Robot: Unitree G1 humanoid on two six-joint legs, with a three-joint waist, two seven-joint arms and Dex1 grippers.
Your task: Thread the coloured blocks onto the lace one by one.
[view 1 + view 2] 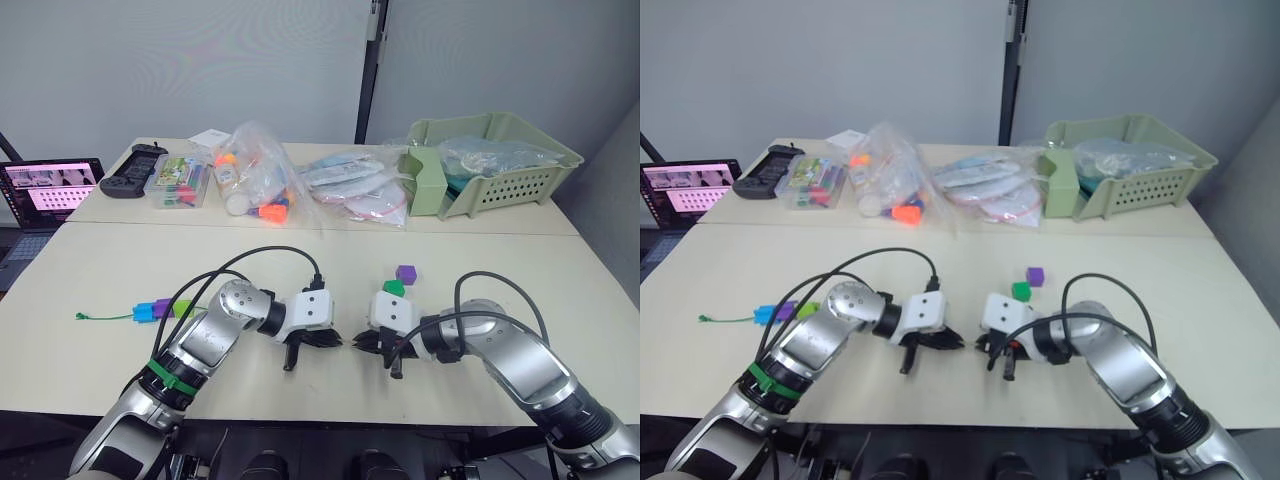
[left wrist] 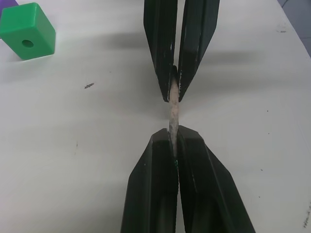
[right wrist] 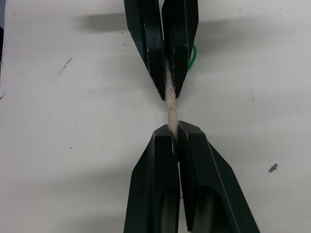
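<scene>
Black fingers of the left gripper [image 1: 330,341] and right gripper [image 1: 362,343] met tip to tip, both clamped on the lace tip [image 2: 173,109]. Green block [image 1: 394,288] and purple block [image 1: 405,272] sat just behind. Far back, a basket [image 1: 520,178] held plastic bags [image 1: 490,155].

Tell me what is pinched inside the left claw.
The left claw is shut on the lace tip, a pale stiff stick that bridges to the right claw, also shut on it. The part between the fingers is in view.
</scene>
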